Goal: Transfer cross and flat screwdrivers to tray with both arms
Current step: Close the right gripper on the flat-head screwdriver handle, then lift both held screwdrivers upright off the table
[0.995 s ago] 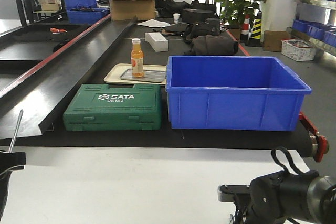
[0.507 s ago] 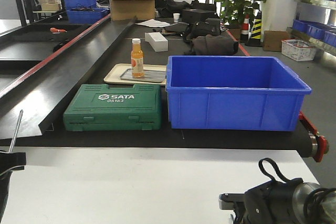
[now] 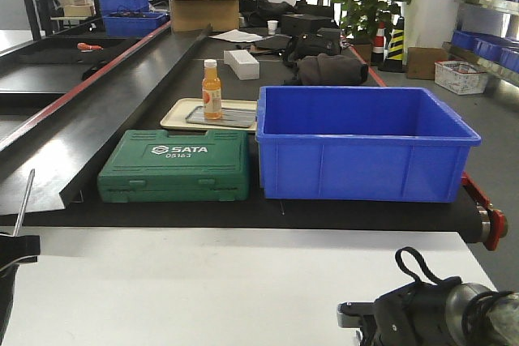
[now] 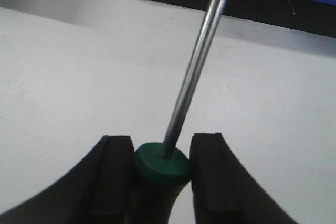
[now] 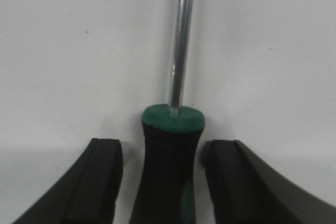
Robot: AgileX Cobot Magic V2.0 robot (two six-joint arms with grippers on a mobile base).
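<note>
Over the last second the right arm (image 3: pixel 438 313) has sunk lower at the near right corner of the bench (image 3: pixel 203 281), and in the last half second it has hardly shifted. The left side has not moved: the steel shaft stands at the same tilt at the left edge of the front view.

From the left wrist we see the left tool (image 4: pixel 161 148) clenched on the left screwdriver (image 4: pixel 195 61). Both fingers (image 4: pixel 115 182) press the black handle just under its green cap. The shaft points up and away, so we judge this screwdriver to be held clear of the bench.

The right tool (image 5: pixel 165 148) is spread wide, one finger on each side of the right screwdriver (image 5: pixel 167 177) with a gap on both sides. Nothing is gripped there yet. That screwdriver seems to lie on the bench, shaft pointing away from the wrist.

Both tips are out of frame, so we cannot say which is the cross and which the flat.

We judge the task to be in its early part. One screwdriver is in hand, and the other is lined up but not grasped. We can make out the grey tray behind the green case in the front view, and neither screwdriver has reached it. The right grasp, both carries and both placements are left to do.
</note>
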